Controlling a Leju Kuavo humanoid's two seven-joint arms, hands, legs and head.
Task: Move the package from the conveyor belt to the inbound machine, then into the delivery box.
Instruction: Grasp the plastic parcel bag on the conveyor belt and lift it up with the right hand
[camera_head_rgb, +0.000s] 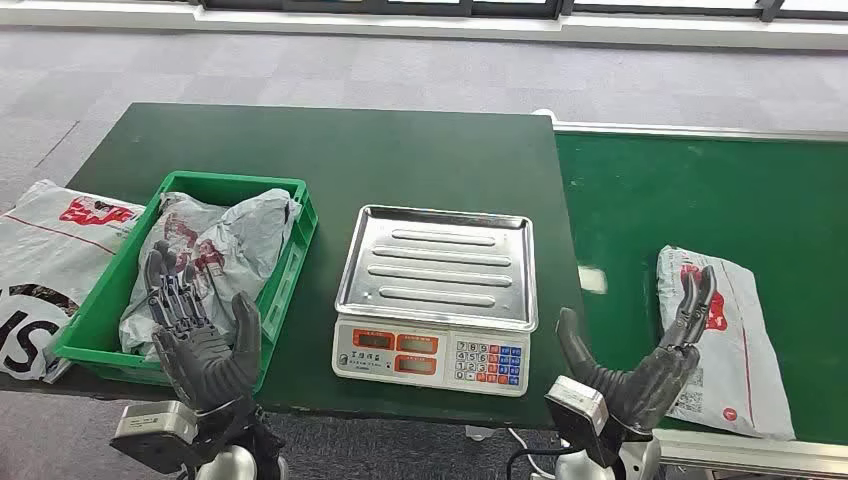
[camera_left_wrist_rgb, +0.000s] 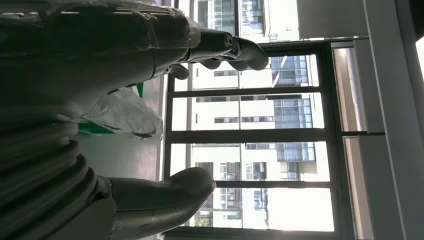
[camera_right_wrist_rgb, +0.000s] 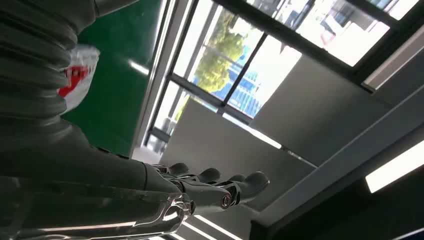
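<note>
A white plastic package (camera_head_rgb: 728, 335) with red print lies on the green conveyor belt (camera_head_rgb: 700, 195) at the right; a corner of the package (camera_right_wrist_rgb: 77, 80) appears in the right wrist view. My right hand (camera_head_rgb: 640, 375) is raised just left of it, fingers spread, holding nothing. The scale (camera_head_rgb: 437, 295) with a steel tray stands empty in the middle of the table. A green crate (camera_head_rgb: 285, 285) at the left holds grey packages (camera_head_rgb: 215, 250). My left hand (camera_head_rgb: 200, 335) hovers open at the crate's near edge, fingers up, and the same hand (camera_left_wrist_rgb: 75, 75) looms large in its wrist view.
Another white package (camera_head_rgb: 50, 260) lies on the table's left edge beside the crate. The dark green table (camera_head_rgb: 330, 150) has bare room behind the scale. Grey carpet and a window wall lie beyond.
</note>
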